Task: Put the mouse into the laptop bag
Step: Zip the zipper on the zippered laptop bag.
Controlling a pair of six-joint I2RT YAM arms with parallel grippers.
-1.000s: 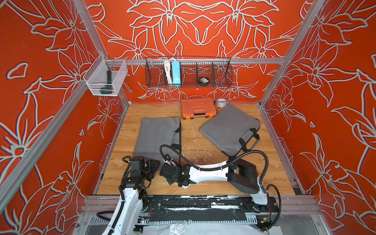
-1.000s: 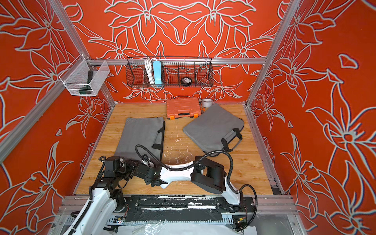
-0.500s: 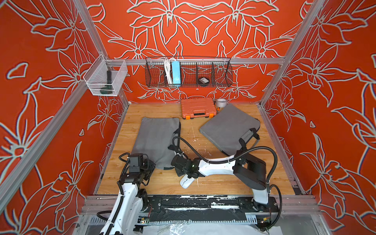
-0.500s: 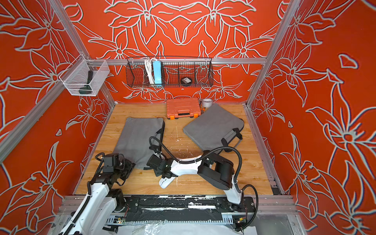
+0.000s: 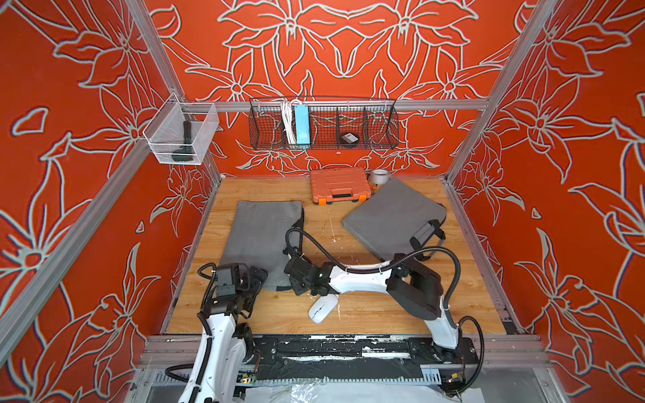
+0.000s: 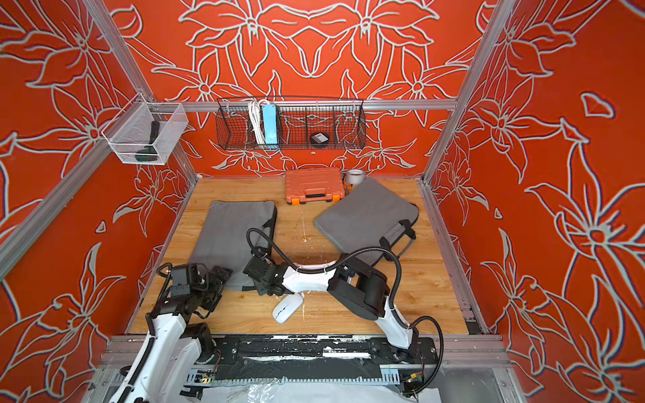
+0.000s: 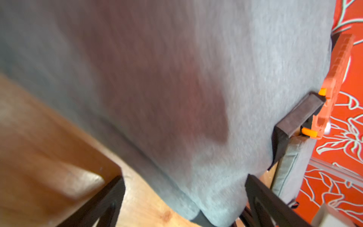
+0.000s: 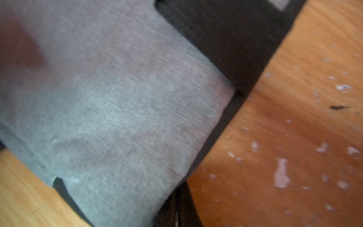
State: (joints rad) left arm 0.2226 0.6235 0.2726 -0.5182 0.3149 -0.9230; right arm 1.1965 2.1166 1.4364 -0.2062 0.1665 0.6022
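Mostly blurred wrist views: left fingers [image 7: 110,200] spread, right fingers [image 8: 184,206] clenched at laptop bag [image 5: 260,233] edge; mouse [image 5: 323,308] tip hidden.

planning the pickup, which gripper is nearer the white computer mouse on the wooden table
Right. The right gripper sits just beyond the white computer mouse; the left gripper is farther left.

Far end of mouse [image 5: 323,310] being hidden under right arm [image 5: 359,281], laptop bag [image 7: 176,78] appearing blurred in both wrist views, left fingers [image 7: 107,202] being cropped at edge
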